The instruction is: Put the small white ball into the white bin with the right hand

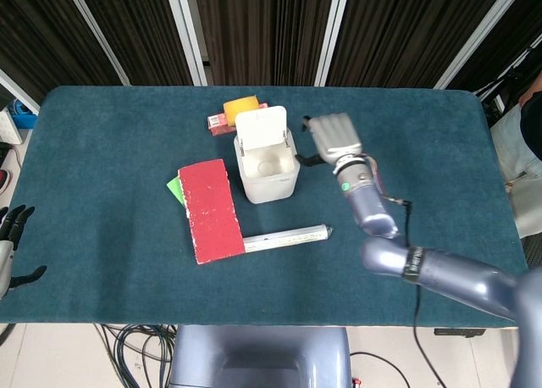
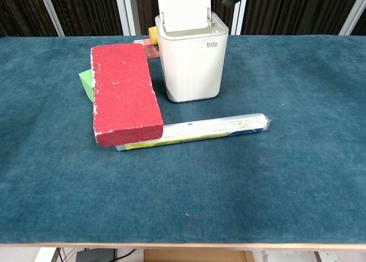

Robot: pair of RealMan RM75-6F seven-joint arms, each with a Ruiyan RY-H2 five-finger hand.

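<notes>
We see the white bin standing on the worktop with its lid tipped up. In the head view a pale round shape lies at the bottom of the bin; we judge this to be the ball, though it could be the bin's floor. If so, the drop is done and only the retreat is left.

The right hand hovers just right of the bin, fingers loosely spread, holding nothing. The left hand shows at the far left edge, off the worktop, fingers apart and empty.

A red brick lies left of the bin, over a green sheet and one end of a tube. A yellow block and pink box sit behind the bin. Nothing blocks the right hand.
</notes>
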